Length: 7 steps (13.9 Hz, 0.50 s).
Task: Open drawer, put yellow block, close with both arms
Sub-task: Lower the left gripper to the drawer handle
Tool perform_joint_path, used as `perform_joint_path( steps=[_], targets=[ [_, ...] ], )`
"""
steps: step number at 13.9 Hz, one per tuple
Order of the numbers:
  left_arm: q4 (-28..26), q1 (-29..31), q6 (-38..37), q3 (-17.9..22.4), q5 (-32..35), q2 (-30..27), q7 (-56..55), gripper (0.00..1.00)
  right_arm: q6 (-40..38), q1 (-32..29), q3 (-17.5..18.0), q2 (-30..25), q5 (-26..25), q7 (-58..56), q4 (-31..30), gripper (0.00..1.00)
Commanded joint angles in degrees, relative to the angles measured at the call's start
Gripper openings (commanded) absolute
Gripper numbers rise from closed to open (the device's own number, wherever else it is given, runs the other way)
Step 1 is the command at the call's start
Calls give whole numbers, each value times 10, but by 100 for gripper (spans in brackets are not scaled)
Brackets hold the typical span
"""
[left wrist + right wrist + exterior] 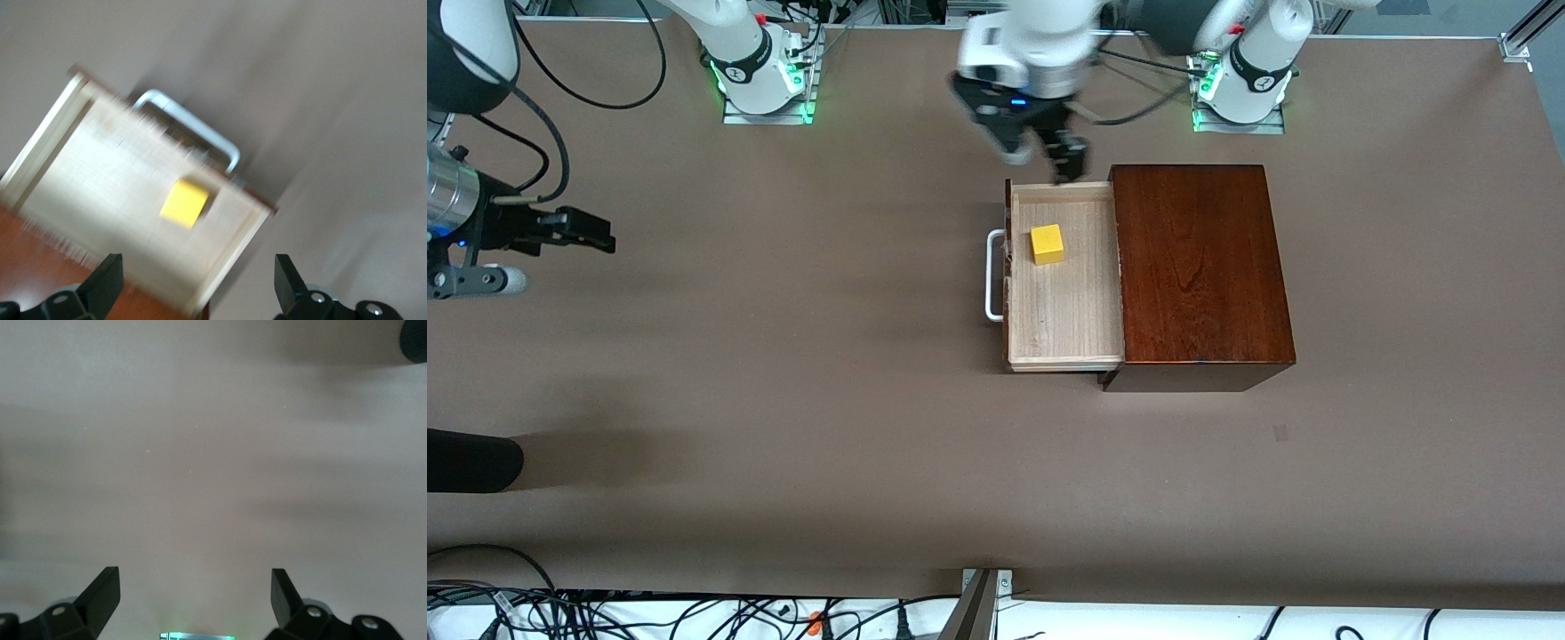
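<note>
The drawer (pixel 1063 311) is pulled out of the dark mahogany box (pixel 1200 267), with its white handle (pixel 992 276) toward the right arm's end of the table. The yellow block (pixel 1048 244) lies in the pale tray, in the part farther from the front camera. My left gripper (pixel 1042 158) is open and empty, over the table just past the tray's edge nearest the arm bases. The left wrist view shows the block (pixel 185 203), the tray (pixel 100 180) and the handle (pixel 193 123) beyond the open gripper (pixel 198 267). My right gripper (pixel 596 233) waits open and empty at the right arm's end of the table, over bare table (pixel 213 453).
The brown table (pixel 783 400) spreads wide round the box. A black rounded object (pixel 471 460) juts in at the right arm's end, nearer the front camera. Cables (pixel 605 613) lie along the table's edge nearest the front camera. The green-lit bases (pixel 765 84) stand along the edge farthest from it.
</note>
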Motion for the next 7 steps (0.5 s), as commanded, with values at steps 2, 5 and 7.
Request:
perform_joint_path(
  steps=[2,5,7],
  targets=[
    [57,-59,56,8,58,97,130,100,107,-78,65,-101,-16,-15,-157,100],
    [104,-70,66,12,59,173,272,100,103,-120,92,-104,-11,-22,-149,100],
    [105,-71,84,12,94,202,332,100,94,-121,92,-100,-12,-25,-133,100]
  ],
)
